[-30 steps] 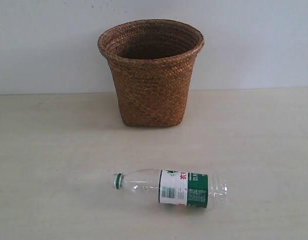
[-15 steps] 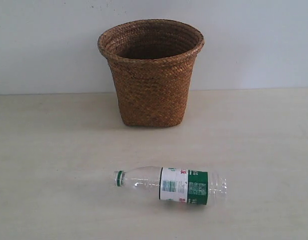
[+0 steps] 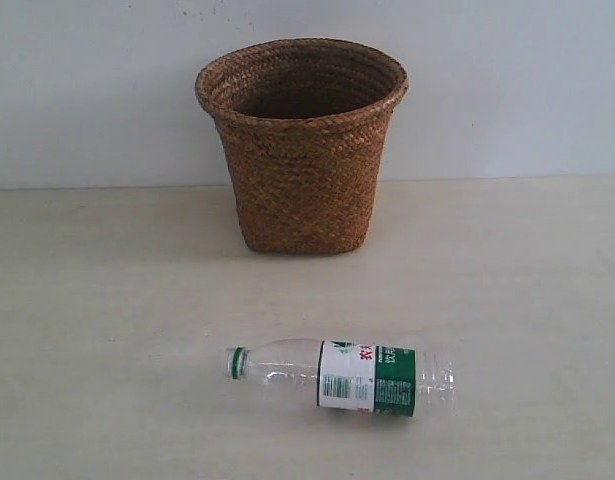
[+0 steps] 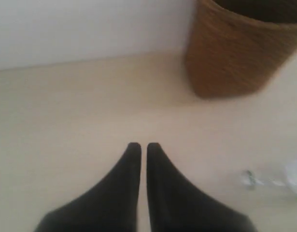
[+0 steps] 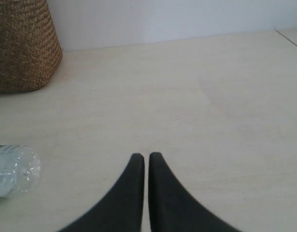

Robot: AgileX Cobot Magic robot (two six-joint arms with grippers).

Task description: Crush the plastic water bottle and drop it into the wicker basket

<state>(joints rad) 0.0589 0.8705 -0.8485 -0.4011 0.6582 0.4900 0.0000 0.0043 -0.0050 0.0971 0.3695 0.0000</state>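
Observation:
The plastic water bottle [image 3: 342, 375] lies on its side on the pale table, green cap to the left, label toward the right. Behind it the wicker basket [image 3: 302, 145] stands upright near the wall. No arm shows in the exterior view. My left gripper [image 4: 144, 146] is shut over bare table, with the basket [image 4: 235, 53] ahead and a blurred bit of the bottle [image 4: 293, 175] at the frame edge. My right gripper [image 5: 146, 155] is shut too, holding nothing; the bottle's clear base [image 5: 13, 169] lies off to one side and the basket [image 5: 22, 46] sits beyond it.
The pale wooden table [image 3: 107, 300] ends at a white wall [image 3: 517, 80] behind the basket. A table edge or seam [image 5: 288, 38] shows at one corner of the right wrist view.
The bottle has rolled slightly: its label turned a little and then turned back, and it lies almost where it was. The basket has not moved.

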